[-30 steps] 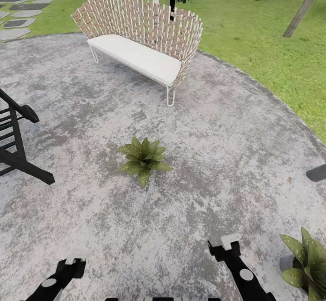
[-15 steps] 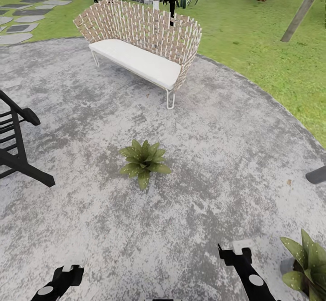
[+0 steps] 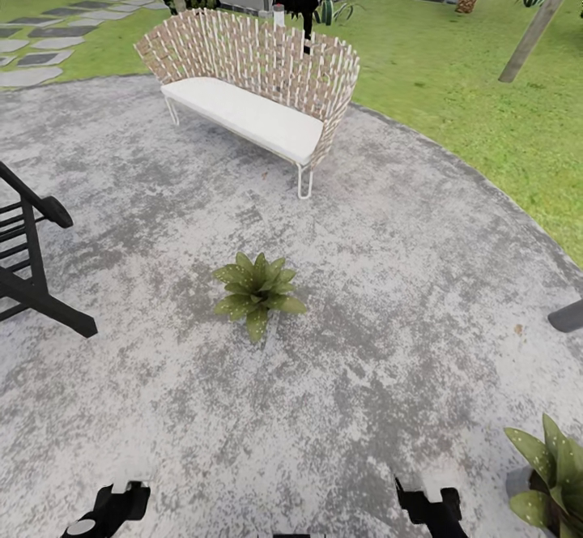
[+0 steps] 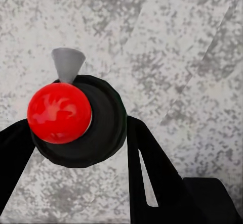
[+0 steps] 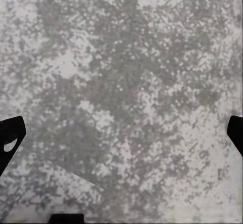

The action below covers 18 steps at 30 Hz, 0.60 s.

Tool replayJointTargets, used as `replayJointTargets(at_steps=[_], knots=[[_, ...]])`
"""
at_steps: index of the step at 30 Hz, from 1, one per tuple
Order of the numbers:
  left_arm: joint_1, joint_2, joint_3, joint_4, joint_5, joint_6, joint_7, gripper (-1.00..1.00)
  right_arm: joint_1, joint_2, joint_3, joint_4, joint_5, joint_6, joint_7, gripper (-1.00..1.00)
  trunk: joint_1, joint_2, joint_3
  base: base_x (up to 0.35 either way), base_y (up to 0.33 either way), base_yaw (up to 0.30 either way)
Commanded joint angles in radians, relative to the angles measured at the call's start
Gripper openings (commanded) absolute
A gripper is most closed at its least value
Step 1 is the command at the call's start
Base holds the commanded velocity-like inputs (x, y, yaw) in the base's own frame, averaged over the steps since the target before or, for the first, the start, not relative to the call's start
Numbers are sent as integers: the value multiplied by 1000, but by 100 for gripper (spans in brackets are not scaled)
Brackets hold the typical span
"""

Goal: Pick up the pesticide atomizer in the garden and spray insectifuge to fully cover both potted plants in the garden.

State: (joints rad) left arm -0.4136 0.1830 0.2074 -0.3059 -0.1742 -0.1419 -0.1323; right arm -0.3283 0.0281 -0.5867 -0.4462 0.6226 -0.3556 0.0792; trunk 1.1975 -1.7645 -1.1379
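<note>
In the left wrist view, my left gripper is shut on the pesticide atomizer. Its red round top and dark collar sit between the black fingers, with a grey nozzle pointing away over the stone. The head view has that gripper at the bottom edge. One potted plant stands mid-patio, ahead of both arms. The other potted plant is at the bottom right, beside my right gripper. My right gripper is open with bare stone between its fingertips.
A wicker bench with a white cushion stands at the patio's far side. A black slatted chair is at the left, and a dark object pokes in at the right edge. Lawn, stepping stones and trees lie beyond.
The head view has tilted up a little, so the bench sits lower in the picture. Both grippers have dropped toward the bottom edge of the view. The left keeps its hold on the atomizer.
</note>
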Motion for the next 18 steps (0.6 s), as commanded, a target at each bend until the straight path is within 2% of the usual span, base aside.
replayJointTargets(at_steps=[1, 4, 7, 9, 12, 14, 18], knots=[[-1, 0, 9, 8, -10, -4, -6, -100, 1, -7, -8, 29, 3, -8, -10, 100, 4, -7, -2, 0, 0, 0], [-1, 0, 9, 15, -11, -4, -6, -100, 3, -22, -8, 72, 2, -45, -29, 100, 15, -28, -7, 0, 0, 0], [-1, 2, 10, 16, -11, -7, -5, -100, 3, -24, -7, 115, 1, -77, -32, 100, 27, -49, -11, 0, 0, 0], [-1, 6, 12, 32, -11, -44, -4, -100, 3, -25, -7, 136, 2, -118, -33, 100, 35, -63, -15, 0, 0, 0], [-1, 5, 48, 71, -13, -102, 8, -100, 3, -25, -7, 160, 2, -161, -34, 100, 46, -84, -19, 0, 0, 0], [-1, 4, 68, 83, -14, -116, 28, -100, 3, -25, -7, 169, 1, -171, -34, 100, 54, -98, -22, 0, 0, 0], [-1, 3, 78, 107, -13, -123, 46, -100, 3, -25, -7, 174, 2, -175, -34, 100, 69, -126, -28, 0, 0, 0]])
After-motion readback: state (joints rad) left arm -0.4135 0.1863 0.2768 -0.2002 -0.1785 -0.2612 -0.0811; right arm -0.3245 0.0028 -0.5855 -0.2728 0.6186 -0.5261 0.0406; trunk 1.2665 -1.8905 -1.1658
